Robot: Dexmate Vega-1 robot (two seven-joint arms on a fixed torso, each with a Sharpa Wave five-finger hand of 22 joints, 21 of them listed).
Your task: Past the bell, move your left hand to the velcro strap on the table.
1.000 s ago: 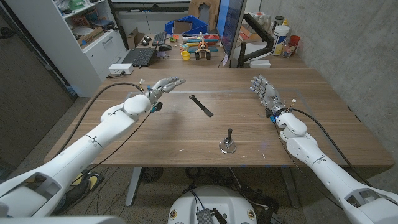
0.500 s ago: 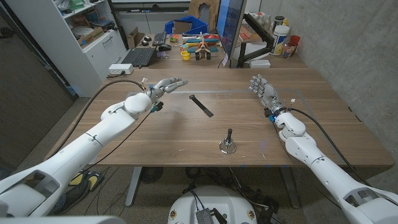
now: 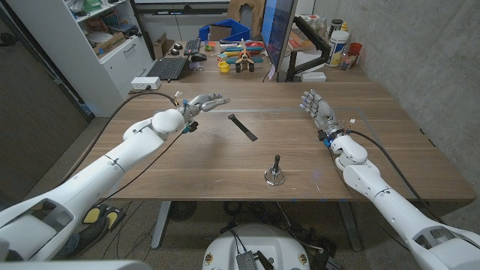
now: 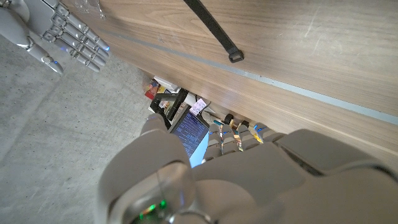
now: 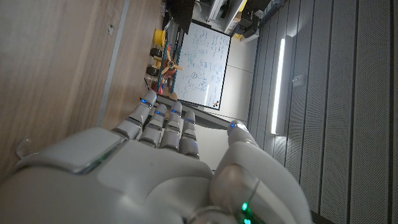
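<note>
A black velcro strap (image 3: 242, 126) lies on the wooden table (image 3: 195, 161) past the middle, and it also shows in the left wrist view (image 4: 211, 27). A silver bell with a black knob (image 3: 275, 174) stands nearer the front edge. My left hand (image 3: 201, 103) hovers open above the table, fingers stretched toward the strap, a short way to its left. My right hand (image 3: 317, 108) stands open on the right side, fingers pointing away from me, and it also shows in the left wrist view (image 4: 59, 32).
Behind the table stand a monitor on an arm (image 3: 279, 34), a laptop (image 3: 168, 67), bottles (image 3: 339, 43) and small colourful items (image 3: 241, 54). White shelving (image 3: 105, 37) stands at the back left. A cable (image 3: 139, 102) runs along my left arm.
My left hand has moved a little farther to the right, toward the strap. The right hand, bell and strap have stayed put.
</note>
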